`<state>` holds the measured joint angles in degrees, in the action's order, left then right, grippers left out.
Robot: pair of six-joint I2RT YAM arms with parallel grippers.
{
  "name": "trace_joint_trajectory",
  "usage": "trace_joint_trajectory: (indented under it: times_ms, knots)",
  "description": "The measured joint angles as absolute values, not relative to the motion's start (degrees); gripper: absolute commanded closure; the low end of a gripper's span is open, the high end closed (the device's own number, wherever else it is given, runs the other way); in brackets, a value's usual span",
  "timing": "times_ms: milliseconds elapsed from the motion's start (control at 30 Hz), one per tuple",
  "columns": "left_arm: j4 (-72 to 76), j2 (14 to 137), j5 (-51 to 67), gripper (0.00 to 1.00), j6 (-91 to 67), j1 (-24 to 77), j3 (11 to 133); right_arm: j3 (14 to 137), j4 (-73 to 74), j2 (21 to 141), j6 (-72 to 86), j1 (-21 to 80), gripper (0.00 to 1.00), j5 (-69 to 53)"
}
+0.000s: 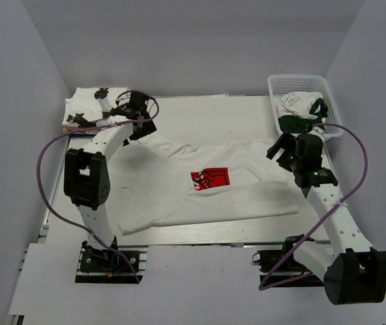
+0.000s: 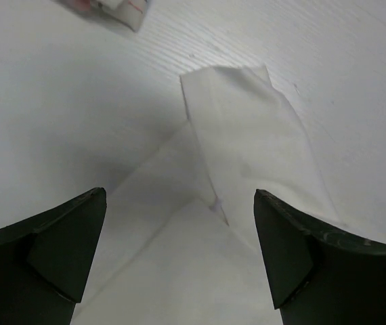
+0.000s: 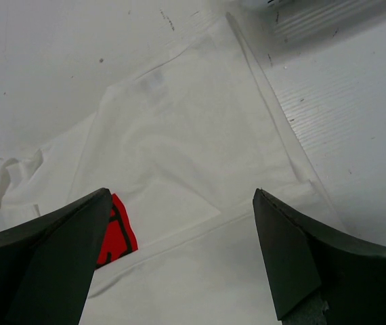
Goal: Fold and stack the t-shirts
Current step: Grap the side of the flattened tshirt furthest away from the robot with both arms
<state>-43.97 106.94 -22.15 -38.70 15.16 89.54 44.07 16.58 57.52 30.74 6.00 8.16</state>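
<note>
While both arms hang over the spread t-shirt (image 1: 247,196) at the table's middle, I see the left gripper (image 2: 179,195) gaping wide above one sleeve (image 2: 247,135), holding nothing, and the right gripper (image 3: 183,193) equally wide and unladen near the red logo (image 3: 117,237). Folded t-shirts (image 1: 84,108) sit at the far-left corner; a crumpled t-shirt (image 1: 294,108) lies in the basket (image 1: 294,82).

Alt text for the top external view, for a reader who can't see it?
A white t-shirt with a red logo lies spread on the table between two arms. The left tool is open over its far-left sleeve, the right tool open over its right edge. Folded shirts sit far left; a basket of clothes far right.
</note>
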Motion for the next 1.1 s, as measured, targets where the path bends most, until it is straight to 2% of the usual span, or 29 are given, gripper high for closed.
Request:
trace_joint_trajectory:
  times_ms: [367, 467, 600, 633, 733, 767, 800, 1100]
  knots:
    - [-32.32, 119.98, -19.68, 0.13, -28.45, 9.61, 91.61, 49.34, 13.04, 67.00, 28.73, 5.89, 0.10, 12.19]
    - [-29.39, 122.34, -16.75, 0.21, -27.44, 9.08, 91.61, 50.35, 12.97, 68.03, 28.25, 5.80, 0.10, 13.02]
    - [-26.68, 124.44, -14.20, 0.46, -26.46, 8.47, 92.40, 50.50, 12.97, 68.93, 28.01, 5.74, 0.10, 13.61]
    - [-26.15, 124.70, -13.04, 0.57, -26.39, 8.16, 92.79, 50.50, 12.95, 69.21, 28.01, 5.72, 0.10, 13.67]
    - [-24.45, 125.36, -10.44, 0.79, -26.37, 7.57, 93.27, 50.50, 12.97, 70.37, 27.99, 5.69, 0.10, 13.89]
    - [-24.27, 125.38, -9.78, 0.92, -26.28, 7.35, 93.30, 50.50, 13.02, 70.83, 27.92, 5.69, 0.10, 14.04]
    - [-24.25, 125.38, -9.17, 0.98, -26.41, 7.20, 93.32, 50.52, 13.06, 71.31, 27.83, 5.69, 0.10, 14.13]
    - [-24.34, 125.21, -4.12, 1.00, -26.35, 5.76, 94.78, 56.07, 13.78, 78.26, 23.83, 5.76, 0.10, 18.57]
